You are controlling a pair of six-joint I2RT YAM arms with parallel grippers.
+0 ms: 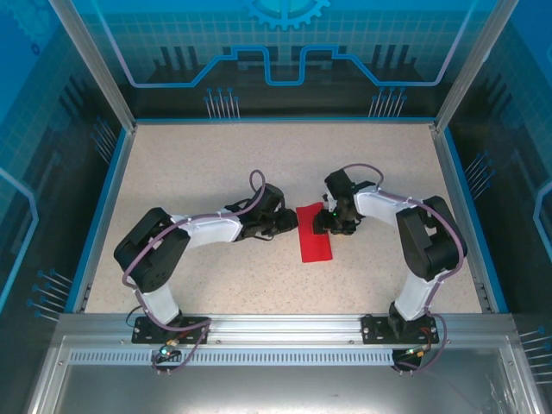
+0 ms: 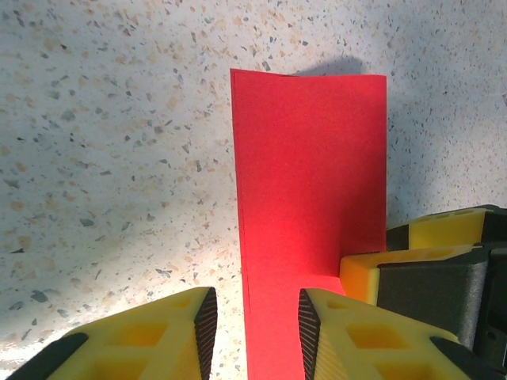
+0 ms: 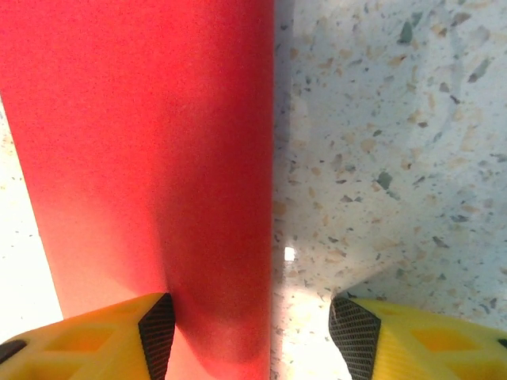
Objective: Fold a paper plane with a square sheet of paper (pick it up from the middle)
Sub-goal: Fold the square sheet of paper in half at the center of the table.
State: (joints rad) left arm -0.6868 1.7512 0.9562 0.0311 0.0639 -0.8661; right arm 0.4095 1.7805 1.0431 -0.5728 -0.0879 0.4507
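Observation:
The square sheet of paper (image 1: 316, 237) lies on the table as a narrow red rectangle, folded double, between the two arms. In the left wrist view the paper (image 2: 309, 182) runs up the middle, and my left gripper (image 2: 256, 332) stands open astride its left long edge. One yellow finger (image 2: 388, 273) of the other gripper rests on the paper's right side there. In the right wrist view the paper (image 3: 142, 158) covers the left half, and my right gripper (image 3: 252, 340) is open across its right long edge. From above, the left gripper (image 1: 289, 222) and right gripper (image 1: 325, 221) flank the sheet's far half.
The speckled beige tabletop (image 1: 216, 164) is bordered by a blue rim (image 1: 103, 207) and aluminium posts. Both arm bases sit on the metal rail (image 1: 276, 328) at the near edge.

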